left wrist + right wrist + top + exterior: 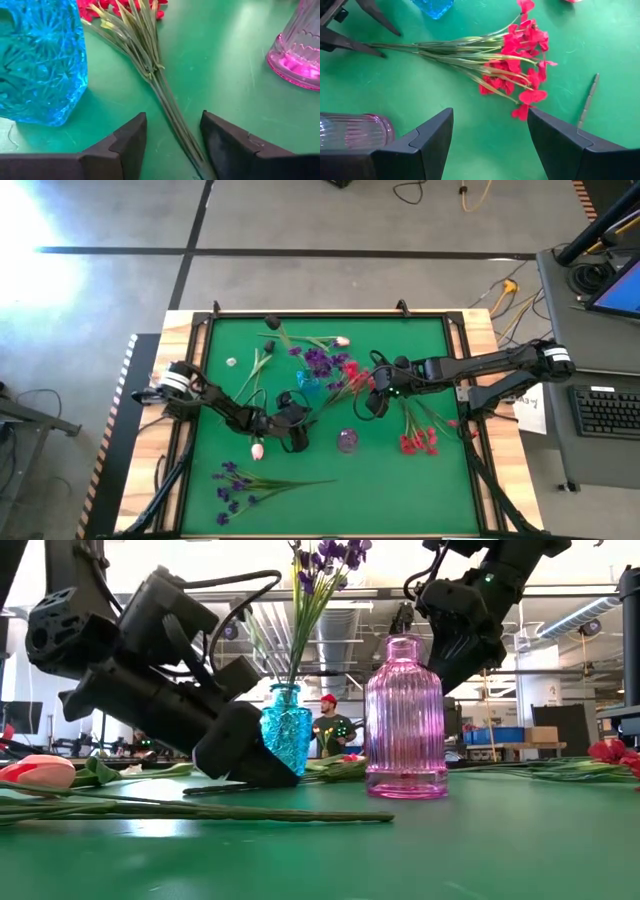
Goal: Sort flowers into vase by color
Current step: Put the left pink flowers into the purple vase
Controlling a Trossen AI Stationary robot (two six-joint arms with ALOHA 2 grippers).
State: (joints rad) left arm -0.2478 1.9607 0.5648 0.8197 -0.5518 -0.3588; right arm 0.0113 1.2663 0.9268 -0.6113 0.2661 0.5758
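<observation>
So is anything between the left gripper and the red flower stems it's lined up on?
Nothing visible. The left gripper is open low over the mat with the red flower stems running straight between its fingers. The blue vase stands off to one side and the pink vase to the other, neither across the path.

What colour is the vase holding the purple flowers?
Blue vase, clearest in the low view.

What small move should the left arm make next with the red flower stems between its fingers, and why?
Probably close the left gripper on the red flower stems. Its fingers straddle the stem bundle low at the green mat, open, beside the blue vase. The right gripper hovers open above the red blossoms.
</observation>
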